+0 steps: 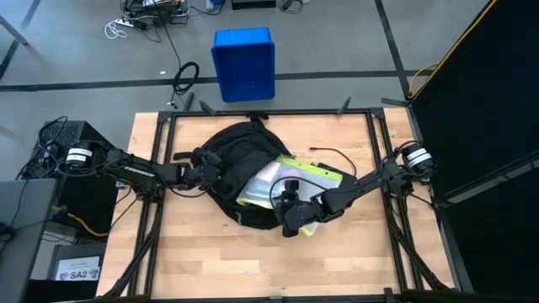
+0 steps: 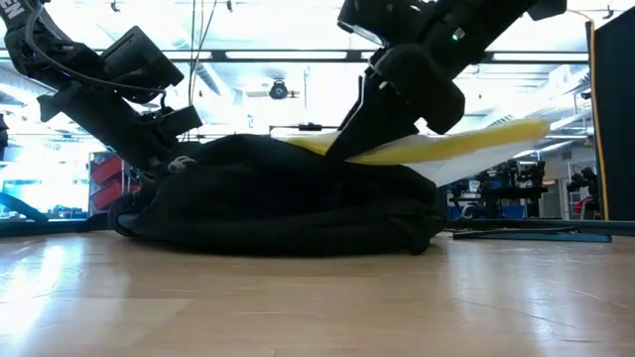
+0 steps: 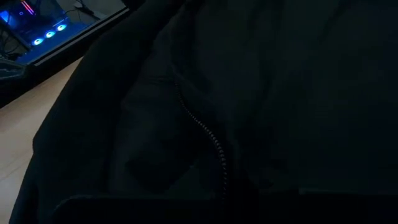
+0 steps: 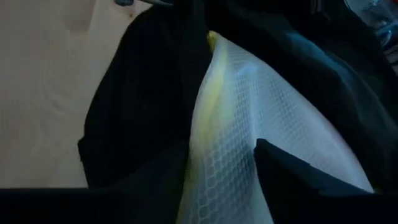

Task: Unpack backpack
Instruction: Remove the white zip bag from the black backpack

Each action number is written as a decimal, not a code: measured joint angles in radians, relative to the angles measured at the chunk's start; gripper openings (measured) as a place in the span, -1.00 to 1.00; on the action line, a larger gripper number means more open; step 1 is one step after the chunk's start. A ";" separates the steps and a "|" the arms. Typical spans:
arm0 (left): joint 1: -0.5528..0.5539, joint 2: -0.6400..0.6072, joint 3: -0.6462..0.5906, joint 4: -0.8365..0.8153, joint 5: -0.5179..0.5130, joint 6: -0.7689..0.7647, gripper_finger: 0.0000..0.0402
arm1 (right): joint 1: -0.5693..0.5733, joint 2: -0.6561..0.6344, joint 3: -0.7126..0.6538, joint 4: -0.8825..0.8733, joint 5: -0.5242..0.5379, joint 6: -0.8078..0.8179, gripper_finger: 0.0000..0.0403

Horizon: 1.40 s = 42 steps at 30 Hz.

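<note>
The black backpack [image 1: 232,164] lies flat on the middle of the wooden table. A flat white mesh pouch with a yellow edge [image 1: 307,172] sticks out of its right side and slants up toward the table's right edge [image 2: 476,144]. My right gripper [image 1: 285,202] comes in from the right, with the pouch [image 4: 236,124] between its fingers. My left gripper [image 1: 206,172] is shut at the backpack's left side. Its wrist view is filled by black fabric and a zipper line [image 3: 211,140]. My left gripper is shut on the backpack's fabric at its left side [image 2: 184,164], coming slanting down from the table's left. The backpack itself hides the place of contact, and it stays flat on the table. My right gripper has the mesh pouch between its two fingers, near the end that sits in the backpack [image 4: 249,168]. One finger [image 4: 298,174] lies against the pouch's white face. The fingers slant down from the table's right side, and the pouch's free end stands tilted up, clear of the table.
A blue plastic bin [image 1: 243,63] stands on the floor beyond the table's far edge. A thin black cable [image 1: 333,154] lies on the table by the pouch. Bare wood [image 1: 278,261] stretches along the near edge. A black panel [image 1: 480,93] stands at the right.
</note>
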 joint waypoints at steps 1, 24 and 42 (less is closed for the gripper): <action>0.000 0.000 0.000 0.000 0.000 0.000 -1.00 | -0.003 0.000 0.000 -0.009 -0.004 0.000 -0.28; 0.000 0.000 0.000 -0.005 0.001 0.000 -1.00 | 0.182 -0.046 0.115 -0.183 0.313 -0.101 -1.00; -0.025 -0.012 0.000 0.169 0.011 0.200 -1.00 | 0.427 -0.096 0.206 -0.462 0.280 0.266 -1.00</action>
